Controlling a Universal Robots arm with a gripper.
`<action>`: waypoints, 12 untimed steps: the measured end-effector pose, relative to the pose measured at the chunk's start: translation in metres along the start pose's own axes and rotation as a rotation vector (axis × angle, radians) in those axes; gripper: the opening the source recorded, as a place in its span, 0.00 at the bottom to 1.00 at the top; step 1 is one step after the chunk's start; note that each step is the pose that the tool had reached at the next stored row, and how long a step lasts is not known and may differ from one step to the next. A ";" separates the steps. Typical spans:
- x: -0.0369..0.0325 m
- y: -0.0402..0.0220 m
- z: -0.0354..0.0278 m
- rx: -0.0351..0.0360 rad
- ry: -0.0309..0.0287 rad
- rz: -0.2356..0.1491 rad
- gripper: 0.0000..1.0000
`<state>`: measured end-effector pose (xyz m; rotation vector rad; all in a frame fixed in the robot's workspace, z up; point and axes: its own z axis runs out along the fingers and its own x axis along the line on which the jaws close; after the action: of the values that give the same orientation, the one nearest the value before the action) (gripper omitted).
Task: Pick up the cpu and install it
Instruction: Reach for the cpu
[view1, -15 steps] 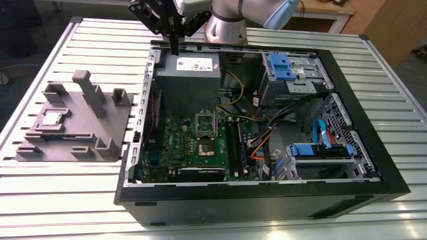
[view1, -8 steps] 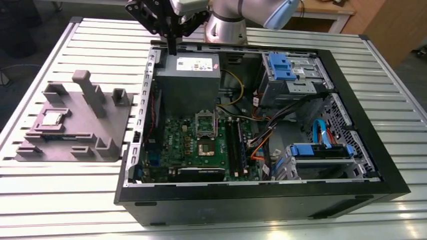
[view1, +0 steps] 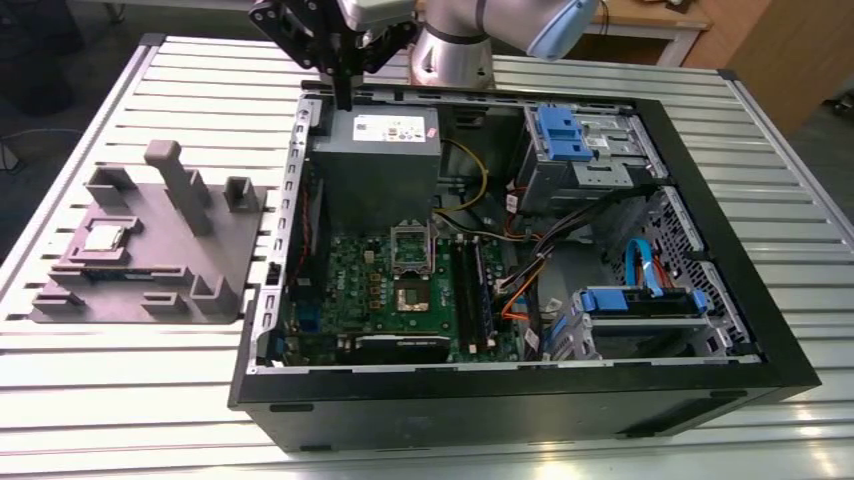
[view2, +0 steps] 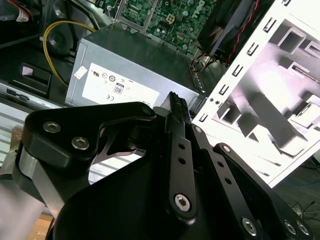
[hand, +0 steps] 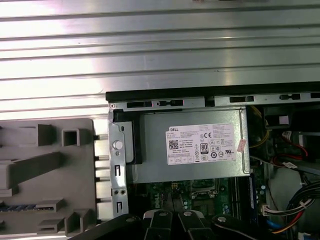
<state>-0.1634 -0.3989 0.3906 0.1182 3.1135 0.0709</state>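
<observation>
The cpu (view1: 104, 238), a small silver square chip, lies in a recess of the grey holder block (view1: 200, 262) on the exterior view's left, outside the computer case. My gripper (view1: 344, 100) hangs over the back edge of the open case (view1: 534, 395), just above the grey power supply box (view1: 376, 155), far from the cpu. Its black fingers (view2: 176, 107) are pressed together with nothing between them. On the green motherboard, the socket with its metal frame (view1: 411, 262) stands open in the middle of the case. The power supply box (hand: 192, 145) lies below the gripper in the first wrist view.
Blue drive cages (view1: 577, 140) and bundles of coloured cables (view1: 534, 270) fill the case's half on the exterior view's right. One tall post rises from the holder block. The ribbed metal table (view1: 187, 400) stretches around both.
</observation>
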 end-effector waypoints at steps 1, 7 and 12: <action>0.0005 -0.0001 0.0000 0.0000 0.0000 0.000 0.10; 0.0041 -0.0003 0.0003 -0.0001 -0.0001 0.000 0.10; 0.0066 -0.0005 0.0006 0.0000 0.0000 0.000 0.10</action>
<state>-0.1700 -0.3989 0.3898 0.1182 3.1135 0.0709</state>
